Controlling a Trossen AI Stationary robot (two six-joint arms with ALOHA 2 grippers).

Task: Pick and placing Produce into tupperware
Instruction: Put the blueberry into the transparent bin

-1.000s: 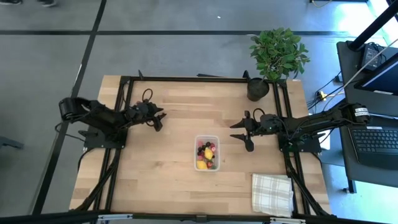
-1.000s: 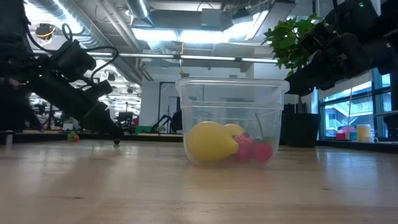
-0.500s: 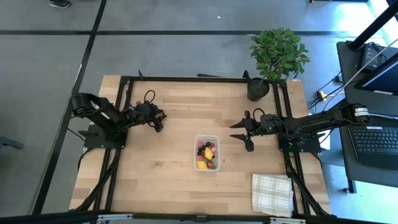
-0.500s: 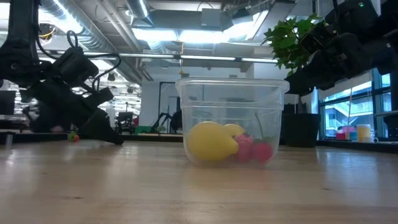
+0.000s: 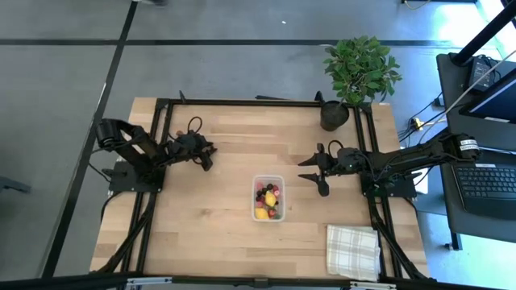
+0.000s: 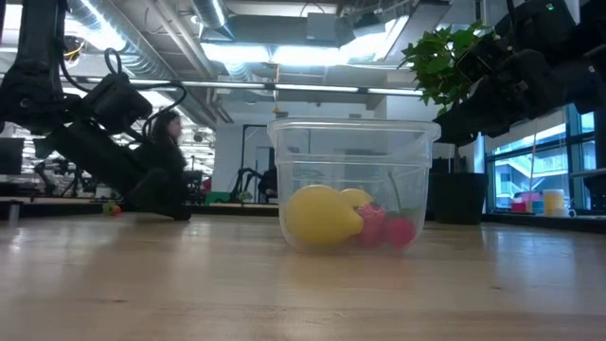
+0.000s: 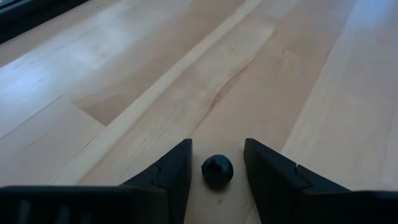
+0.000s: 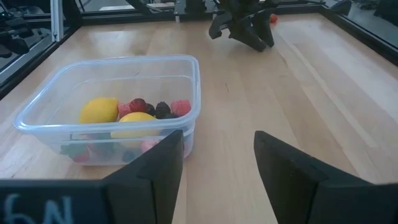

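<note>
Blk arms (image 5: 133, 149) w/ looped cables, angular fingers (image 8: 146, 171)

Bare wood runs between the left gripper (image 5: 207, 155) and the tupperware (image 5: 268, 198), so a path across the counter (image 5: 218, 234) there is unobstructed. Between that gripper's fingers (image 7: 177, 171) lies a small dark berry (image 7: 217, 170), with a narrow gap on each side of it. The tupperware stands open-topped near the middle, its walls the only barrier to reaching in from the side. The right gripper (image 5: 321, 173) hangs just beside the tub. A potted plant (image 5: 339, 113) blocks the far right corner, and a checked cloth (image 5: 352, 251) covers the near right corner.
</note>
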